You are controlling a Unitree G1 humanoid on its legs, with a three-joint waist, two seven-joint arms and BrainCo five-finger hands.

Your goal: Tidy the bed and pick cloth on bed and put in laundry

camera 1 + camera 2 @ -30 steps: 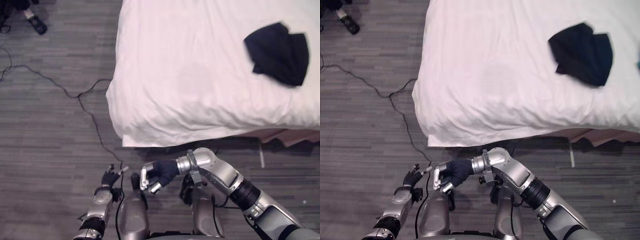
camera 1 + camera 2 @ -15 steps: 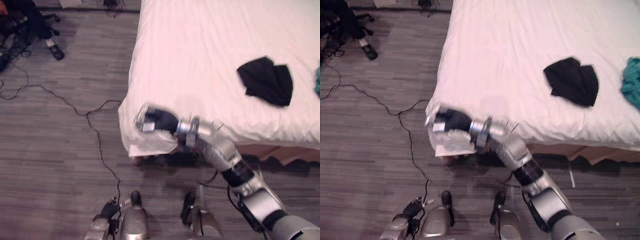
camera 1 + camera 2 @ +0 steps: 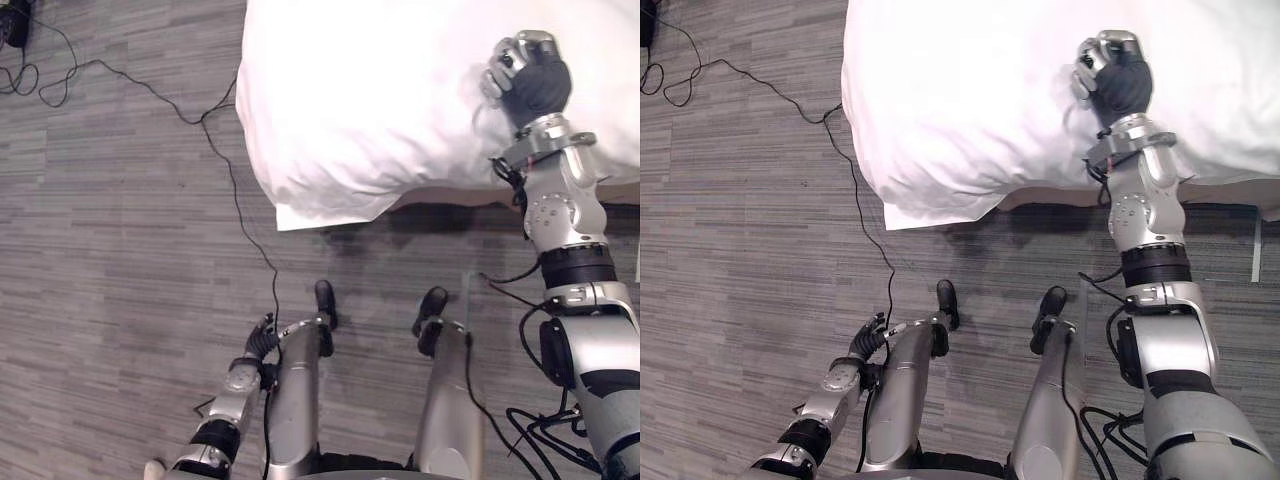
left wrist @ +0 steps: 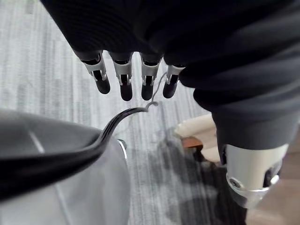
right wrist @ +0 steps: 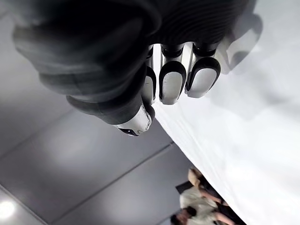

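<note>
The bed (image 3: 360,90) occupies the upper centre and right. The right hand (image 3: 530,80) hovers over its near edge at upper right, fingers (image 5: 171,80) curled on nothing. The left hand (image 3: 258,342) hangs at lower left, fingers relaxed. Probable step: tidying the bed. The next move requires uncurling the fingers to reach the cloth.

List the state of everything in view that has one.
White bed sheet: wrinkled, corner flap hanging past the bed's edge.
Right robot hand: fingers curled, over the sheet, nothing seen in it.
Left robot hand: fingers relaxed, empty, low over the grey floor.
</note>
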